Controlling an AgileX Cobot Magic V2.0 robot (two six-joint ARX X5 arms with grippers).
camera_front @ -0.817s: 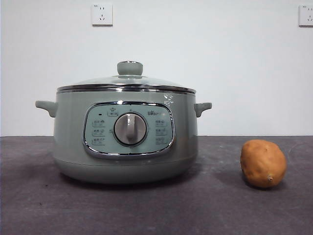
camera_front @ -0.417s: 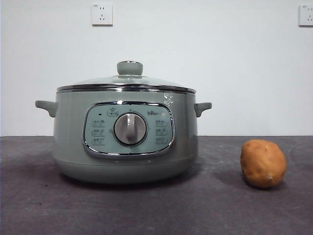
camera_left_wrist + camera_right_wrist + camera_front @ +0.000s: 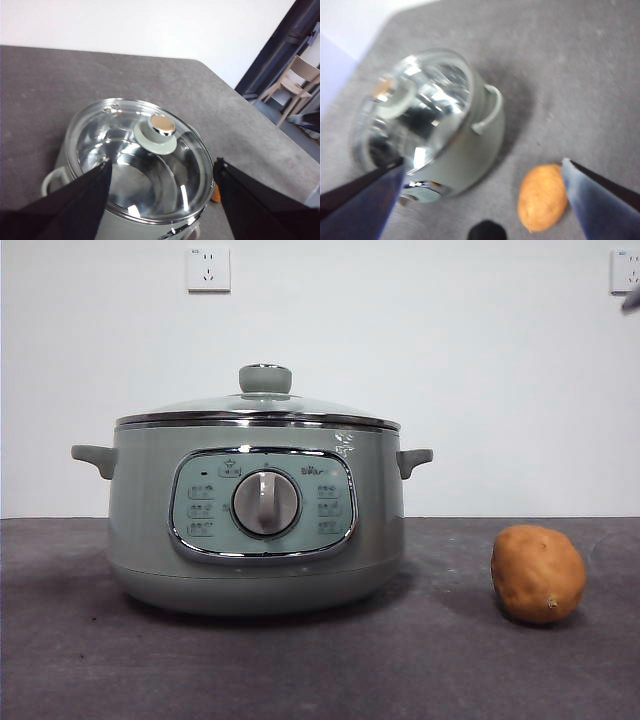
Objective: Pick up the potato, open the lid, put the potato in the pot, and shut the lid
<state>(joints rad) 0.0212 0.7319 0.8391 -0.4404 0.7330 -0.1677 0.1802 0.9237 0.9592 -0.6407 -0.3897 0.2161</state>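
Looking level across the table (image 3: 90, 670), I see the potato (image 3: 538, 574) lying nearest, on the bare top well to one side of the pot (image 3: 255, 530), not touching it. The pot stands further back with its dial (image 3: 266, 503) facing the front and its two side handles sticking out. The lid (image 3: 258, 407) sits closed on the pot's rim, green knob (image 3: 265, 379) on top. Behind the pot is a white wall with a socket (image 3: 208, 269) above it. My left claw (image 3: 162, 172) hangs above the pot, jaws spread wide and holding nothing, with the lid and its knob (image 3: 156, 134) between them in that wrist view. My right claw (image 3: 482, 170) is also high above the table, jaws wide apart and empty; its blurred view shows the potato (image 3: 542, 197) just beside the pot (image 3: 460, 160) below. In the front view, only a dark tip (image 3: 632, 298) shows at the top corner on the potato's side of the pot.
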